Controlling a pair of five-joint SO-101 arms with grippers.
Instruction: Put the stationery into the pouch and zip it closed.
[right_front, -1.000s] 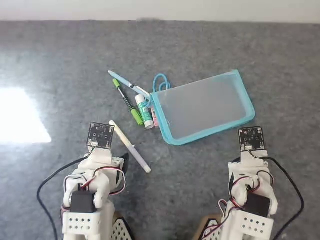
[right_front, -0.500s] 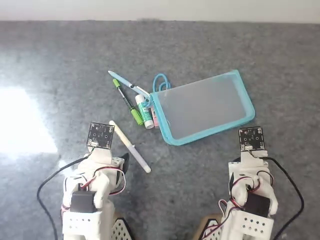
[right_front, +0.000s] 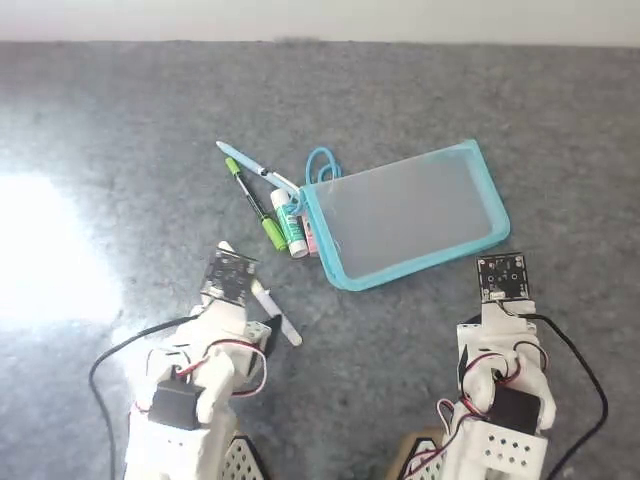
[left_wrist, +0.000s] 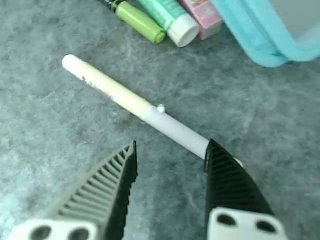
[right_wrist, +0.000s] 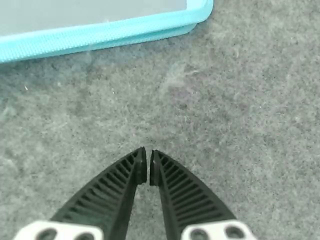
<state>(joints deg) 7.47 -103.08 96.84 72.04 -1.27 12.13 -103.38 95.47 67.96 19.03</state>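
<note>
The left gripper (left_wrist: 171, 145), jaws spread, hangs over the white pen (left_wrist: 125, 97), which lies slantwise across its opening, short of the pouch (left_wrist: 250, 35); the right gripper (right_wrist: 148, 165), pressed together, sits farther off.

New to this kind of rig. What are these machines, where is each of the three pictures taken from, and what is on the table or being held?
These are two small robot arms, the left arm and the right arm, side by side at a grey table. The high view looks down on both. Each other picture comes from a camera on one arm's wrist, looking past its claw. The left claw is open above a white pen, holding nothing. The right claw is shut and empty, over bare table near the pouch, which is pale blue and lies flat. By the pouch's end lie a green marker, a teal tube, a pink item and a light blue pen.
</note>
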